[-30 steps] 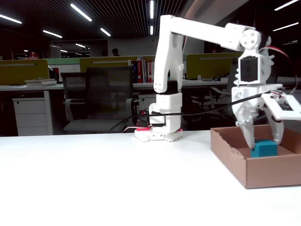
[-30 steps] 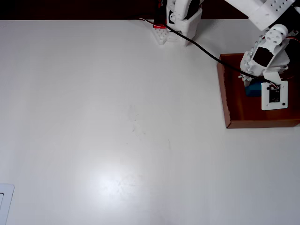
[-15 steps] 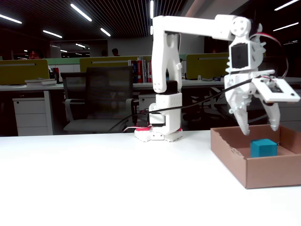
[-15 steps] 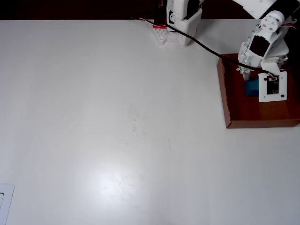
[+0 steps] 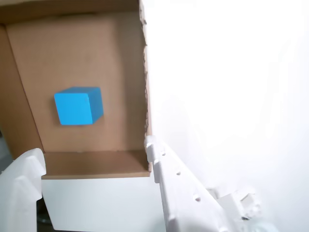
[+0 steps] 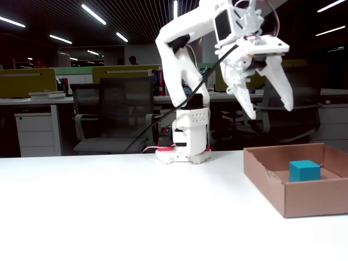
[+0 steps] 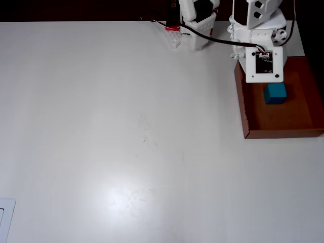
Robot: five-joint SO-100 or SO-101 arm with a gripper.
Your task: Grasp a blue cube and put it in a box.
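A wide white table [image 7: 126, 131] is seen carrying everything in the overhead view, and the box serves as the landmark for what follows. The white arm [image 6: 187, 32] is mounted on a base [image 6: 185, 152] set on the table well away from the box [image 6: 293, 187], toward the back-left of it in the fixed view; from there the arm is arched upward and forward. A black cable [image 6: 179, 106] is slung from the upper arm down toward the base. The box, shallow brown cardboard with low, ragged-edged walls, is placed near the table's right edge in the overhead view [image 7: 245, 109].

The gripper [image 6: 269, 106] is held high in the air, above and to the left of the box in the fixed view, its two fingers spread wide apart with nothing between them. In the wrist view the white fingers [image 5: 183, 193] are seen at the lower edge, with the box [image 5: 96, 164] beyond them.

The blue cube [image 6: 304, 171] is resting on the floor of the box, clear of all four walls, as is confirmed in the overhead view [image 7: 276, 93] and the wrist view [image 5: 77, 106].
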